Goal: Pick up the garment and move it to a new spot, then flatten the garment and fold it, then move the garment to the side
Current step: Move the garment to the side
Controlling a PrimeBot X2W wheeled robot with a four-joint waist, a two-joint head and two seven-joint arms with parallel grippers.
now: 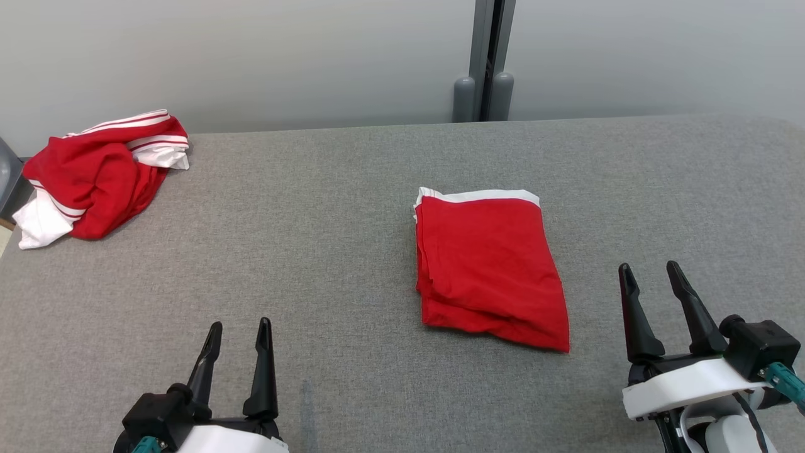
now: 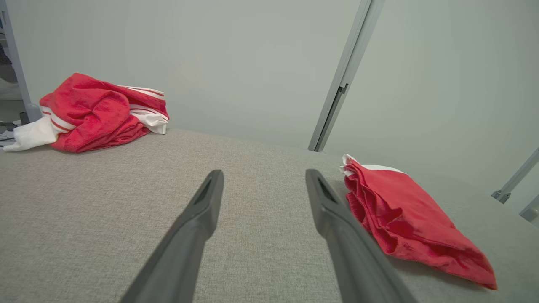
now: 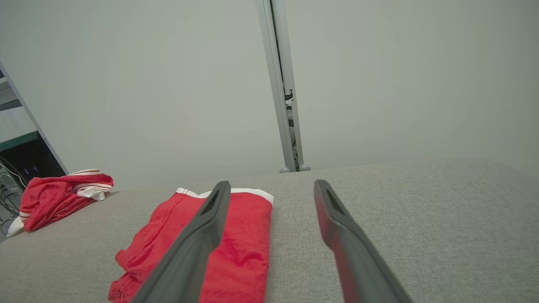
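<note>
Stretching across the head view, the grey fabric table (image 1: pixel 352 207) carries a crumpled red-and-white heap (image 1: pixel 100 176) at its far left corner. The folded red garment (image 1: pixel 487 270) lies flat right of centre, its white band at the far edge. The right gripper (image 1: pixel 648 266) sits near the garment's right side and the left gripper (image 1: pixel 240 323) well apart from it. Both have their jaws spread, holding nothing.

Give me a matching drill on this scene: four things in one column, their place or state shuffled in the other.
1 folded garment
2 crumpled garment
3 left gripper
4 post

a behind the table's far edge
b far left corner of the table
c open and empty, at the near edge
d lying flat mid-table

Pairs: 1-d, 2-b, 3-c, 4-a
</note>
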